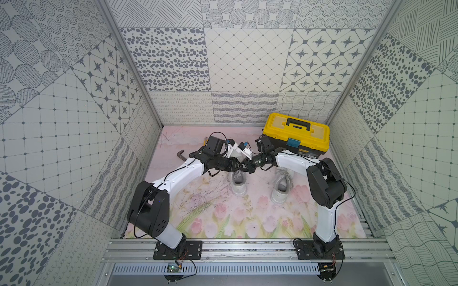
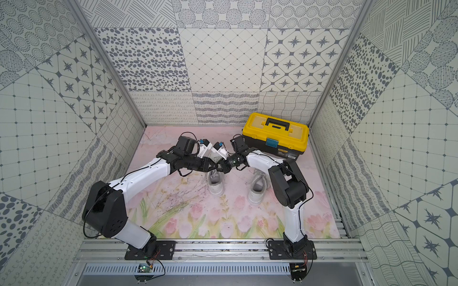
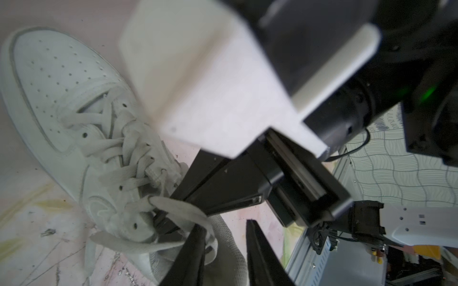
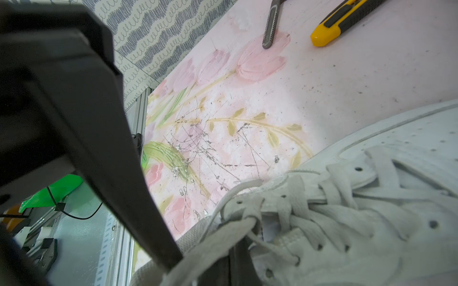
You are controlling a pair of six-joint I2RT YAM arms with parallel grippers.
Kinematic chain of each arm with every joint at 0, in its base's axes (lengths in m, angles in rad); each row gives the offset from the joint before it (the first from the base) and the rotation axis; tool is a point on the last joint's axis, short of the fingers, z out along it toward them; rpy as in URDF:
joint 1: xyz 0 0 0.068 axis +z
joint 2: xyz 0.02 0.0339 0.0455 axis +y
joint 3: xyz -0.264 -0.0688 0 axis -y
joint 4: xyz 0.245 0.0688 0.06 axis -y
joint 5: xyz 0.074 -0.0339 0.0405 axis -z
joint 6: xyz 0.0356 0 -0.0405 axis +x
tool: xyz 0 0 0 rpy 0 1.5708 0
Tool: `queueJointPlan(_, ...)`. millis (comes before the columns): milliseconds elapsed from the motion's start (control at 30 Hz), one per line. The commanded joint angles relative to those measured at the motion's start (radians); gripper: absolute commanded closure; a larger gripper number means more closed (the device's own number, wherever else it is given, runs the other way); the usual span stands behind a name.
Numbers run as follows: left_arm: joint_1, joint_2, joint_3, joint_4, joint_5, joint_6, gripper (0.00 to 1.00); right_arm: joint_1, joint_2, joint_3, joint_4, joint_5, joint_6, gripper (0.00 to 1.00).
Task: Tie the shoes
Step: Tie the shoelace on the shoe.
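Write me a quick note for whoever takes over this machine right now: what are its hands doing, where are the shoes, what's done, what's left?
Left hand: open, a lace draped against one finger.
Right hand: shut, apparently pinching a lace.
Shoes: both hands sit over the worked shoe; the second shoe stands beside it, to the right.
Done: no bow visible on the worked shoe.
Left: tie it; the second shoe's laces look heaped, knot unclear, so check it.

Overhead pair; wrist close-ups, same shoe [image 3: 62, 99]
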Motion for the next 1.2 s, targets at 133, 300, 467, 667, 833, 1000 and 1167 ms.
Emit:
queueJointPlan(133, 0.017, -0.065, 0.007, -0.080, -0.058, 0.044, 0.54, 0.000, 0.008, -0.028, 0.018, 0.064, -0.015, 1.00)
queueJointPlan(300, 0.051, -0.079, -0.010, -0.080, -0.075, 0.013, 0.51, -0.003, 0.005, -0.032, 0.018, 0.066, -0.016, 1.00)
queueJointPlan(467, 0.078, -0.071, -0.012, -0.061, -0.067, -0.006, 0.50, -0.003, 0.003, -0.035, 0.017, 0.074, -0.017, 1.00)
queueJointPlan(667, 0.082, -0.070, -0.013, -0.054, -0.062, -0.004, 0.48, -0.002, 0.003, -0.037, 0.012, 0.076, -0.023, 1.00)
queueJointPlan(833, 0.105, -0.057, -0.029, -0.047, -0.076, -0.001, 0.60, -0.003, 0.001, -0.035, 0.012, 0.073, -0.022, 1.00)
queueJointPlan(1000, 0.155, 0.046, -0.007, -0.048, -0.009, 0.042, 0.81, -0.003, 0.000, -0.037, 0.011, 0.073, -0.023, 1.00)
queueJointPlan(1167, 0.154, 0.089, -0.013, 0.014, 0.113, 0.041, 0.82, -0.002, -0.003, -0.039, 0.011, 0.077, -0.022, 1.00)
